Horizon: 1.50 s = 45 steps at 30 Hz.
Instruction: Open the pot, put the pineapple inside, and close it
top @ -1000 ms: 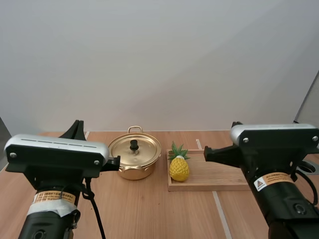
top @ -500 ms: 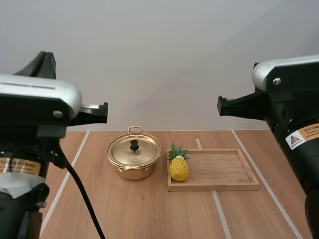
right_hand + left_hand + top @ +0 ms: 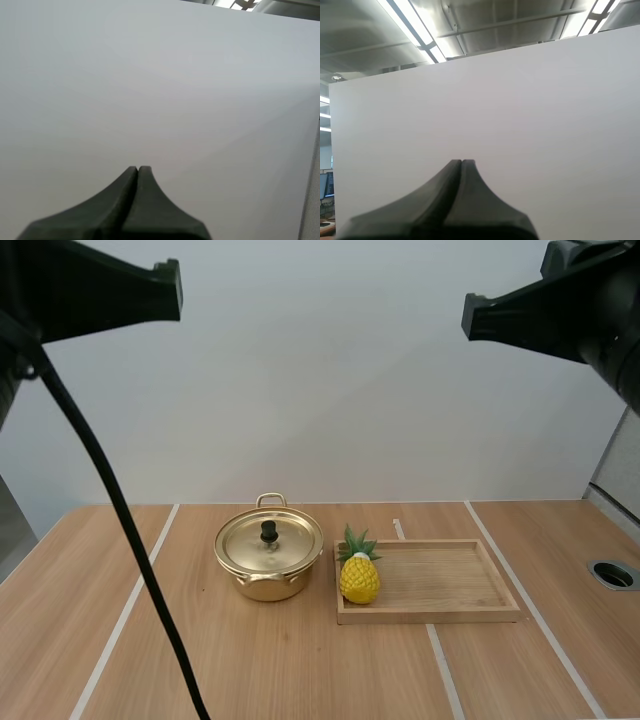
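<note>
Golden and shiny, the round metal pot [image 3: 269, 560] sits on the wooden tabletop [image 3: 300, 670], toward its far edge and about midway between its side edges. Its lid [image 3: 285, 543] is on, with a small black knob [image 3: 268, 532] at the centre and a looped handle at the far side. Just beside the pot, with a small gap between them, the pineapple [image 3: 359, 576] stands upright: a bumpy yellow body topped with spiky green leaves. It stands inside a shallow rectangular wooden tray [image 3: 440, 580], at the end nearest the pot. The tray's bare floor runs on toward the tabletop's right edge. Pale stripes cross the tabletop from near edge to far edge, and a round dark-rimmed opening [image 3: 612, 574] lies close to the right edge.

The high view takes in all of these things, with nothing in the way of the pot or the fruit. Each wrist view faces a plain pale wall. The left gripper [image 3: 462, 162] has its black fingers pressed together into one dark wedge, holding nothing. The right gripper [image 3: 137, 169] is the same, closed and empty.
</note>
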### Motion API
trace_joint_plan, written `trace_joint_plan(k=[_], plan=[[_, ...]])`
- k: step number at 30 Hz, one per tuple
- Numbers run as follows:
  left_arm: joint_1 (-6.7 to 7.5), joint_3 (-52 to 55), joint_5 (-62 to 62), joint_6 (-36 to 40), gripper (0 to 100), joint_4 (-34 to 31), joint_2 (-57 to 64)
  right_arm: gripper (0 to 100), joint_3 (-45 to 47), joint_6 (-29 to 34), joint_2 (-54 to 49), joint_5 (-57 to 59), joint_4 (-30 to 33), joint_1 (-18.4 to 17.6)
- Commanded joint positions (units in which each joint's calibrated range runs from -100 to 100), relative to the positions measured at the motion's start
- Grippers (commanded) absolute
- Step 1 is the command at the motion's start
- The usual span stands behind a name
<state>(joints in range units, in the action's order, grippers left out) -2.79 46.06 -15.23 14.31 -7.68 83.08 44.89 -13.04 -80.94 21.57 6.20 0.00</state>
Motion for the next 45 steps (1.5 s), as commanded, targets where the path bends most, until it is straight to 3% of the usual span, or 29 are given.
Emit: trace_joint_plan(k=[1,11,18,23,37,45], plan=[[0.15,-3.95,-4.66,0.83,0,1.21,-3.81,0,-3.46,-0.37,2.43,2.35,-0.34,0.15],[0.15,-18.53,-21.32,-0.61,0,2.39,-16.3,0,-13.51,-0.37,13.38,14.43,-1.63,0.15],[0.15,-28.79,-40.86,-12.45,0,17.25,-25.23,0,-16.05,-0.47,18.7,19.24,-1.63,0.15],[0.15,-33.43,-50.71,-15.42,0,20.9,-30.85,0,-16.05,-1.68,21.61,22.25,-1.63,0.15],[0.15,-35.4,-70.5,-20.04,0,24.26,-42.7,0,-16.05,-1.8,27.88,27.57,-1.78,0.15],[0.15,-35.4,-78.61,-22.15,0,24.34,-46.09,0,-16.05,-5.4,30.22,31.17,-7.85,0.15]])
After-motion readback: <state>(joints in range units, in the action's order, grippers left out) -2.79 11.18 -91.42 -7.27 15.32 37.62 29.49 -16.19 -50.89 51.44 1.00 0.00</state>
